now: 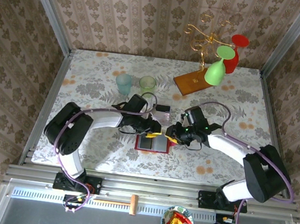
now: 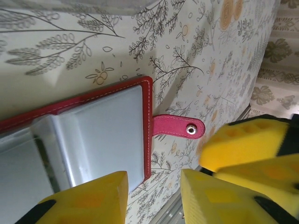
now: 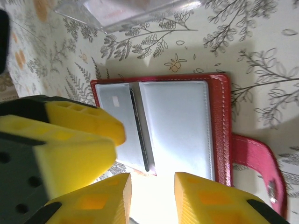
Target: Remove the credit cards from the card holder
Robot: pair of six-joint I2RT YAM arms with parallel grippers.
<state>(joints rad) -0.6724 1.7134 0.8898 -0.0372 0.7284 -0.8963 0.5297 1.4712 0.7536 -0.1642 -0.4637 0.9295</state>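
Card holder (image 1: 152, 144) lay open on the desk (image 1: 98, 83), grey clear sleeves facing up, red tab (image 2: 177, 127) flat to one side. Left claw (image 2: 154, 200) and right claw (image 3: 152, 200) hung low over it, tips nearly meeting. Both were spread apart and held nothing.

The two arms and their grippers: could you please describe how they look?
The left arm and right arm have white links between bulky black joints, with purple cables looping along them. The left gripper and right gripper have blocky yellow fingers on black mounts.
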